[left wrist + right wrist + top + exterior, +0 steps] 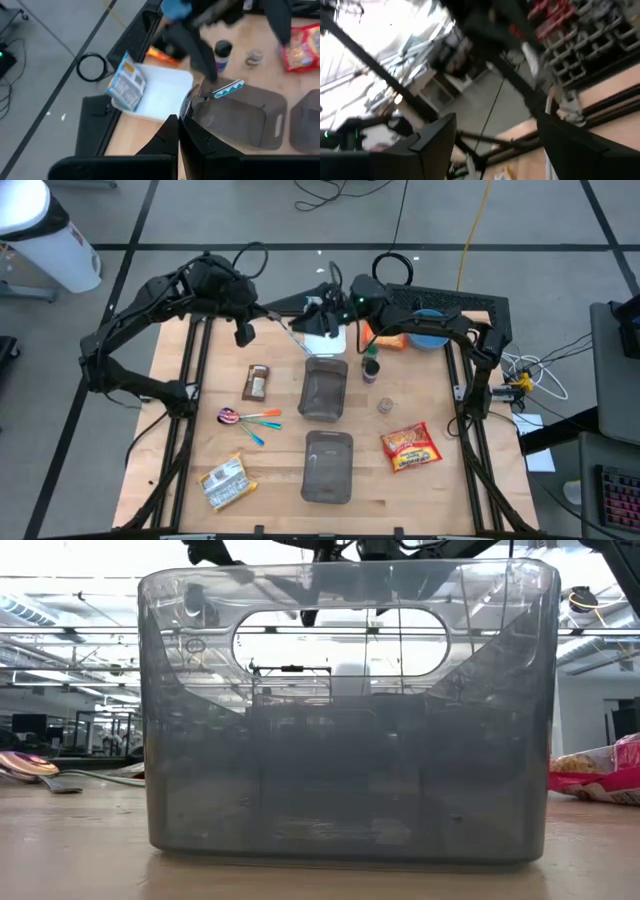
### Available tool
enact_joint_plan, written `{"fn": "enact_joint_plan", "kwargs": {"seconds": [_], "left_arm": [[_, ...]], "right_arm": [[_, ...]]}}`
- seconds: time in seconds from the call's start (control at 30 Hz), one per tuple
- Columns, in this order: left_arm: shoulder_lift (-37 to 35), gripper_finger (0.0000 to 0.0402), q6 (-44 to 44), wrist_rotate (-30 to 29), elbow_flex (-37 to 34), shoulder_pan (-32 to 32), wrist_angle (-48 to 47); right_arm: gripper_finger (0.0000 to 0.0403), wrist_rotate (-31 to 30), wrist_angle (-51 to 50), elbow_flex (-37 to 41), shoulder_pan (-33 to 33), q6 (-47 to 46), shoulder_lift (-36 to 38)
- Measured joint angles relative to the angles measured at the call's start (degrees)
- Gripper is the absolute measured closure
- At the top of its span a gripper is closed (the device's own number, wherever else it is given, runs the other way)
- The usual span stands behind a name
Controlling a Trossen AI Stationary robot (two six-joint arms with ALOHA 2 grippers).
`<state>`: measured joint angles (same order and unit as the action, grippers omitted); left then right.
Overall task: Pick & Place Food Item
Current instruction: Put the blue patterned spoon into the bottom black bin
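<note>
Even, bright overhead light falls on the worktop [420, 490], casting only faint shadows. At table height the room's ceiling lights blow out white behind the translucent grey bin [345, 790]. Both wrist views are smeared by motion blur.

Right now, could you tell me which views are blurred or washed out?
Right wrist view: motion-smeared throughout. Left wrist view: the dark arm beyond the white tray is blurred. Low view: bright ceiling glare behind the grey translucent plastic bin. High view: sharp.
</note>
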<state>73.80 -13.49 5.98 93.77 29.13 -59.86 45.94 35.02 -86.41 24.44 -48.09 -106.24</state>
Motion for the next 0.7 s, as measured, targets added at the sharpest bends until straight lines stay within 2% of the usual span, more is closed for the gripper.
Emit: {"fn": "enact_joint_plan", "kwargs": {"seconds": [0.17, 0.43, 0.53, 0.7], "left_arm": [[1.6, 0.0398, 0.5, -0.2, 3.4, -1.7, -1.9], [5.8, 0.0397, 0.7, -0.2, 5.9, -3.2, -6.2], [7.0, 0.0399, 0.7, 0.0, 6.3, -3.6, -8.1], [8.0, 0.0398, 0.7, 0.1, 6.3, -3.8, -10.2]], "right_arm": [[0.0130, 0.2, -2.4, 0.0, -2.0, 4.1, 0.0], [0.0155, -5.3, -5.7, 0.0, -3.7, 9.0, 0.0], [0.0160, -5.7, -2.5, 0.0, -3.4, 9.7, -0.1], [0.0160, -7.2, 6.3, 0.0, -2.2, 5.6, -0.1]]}}
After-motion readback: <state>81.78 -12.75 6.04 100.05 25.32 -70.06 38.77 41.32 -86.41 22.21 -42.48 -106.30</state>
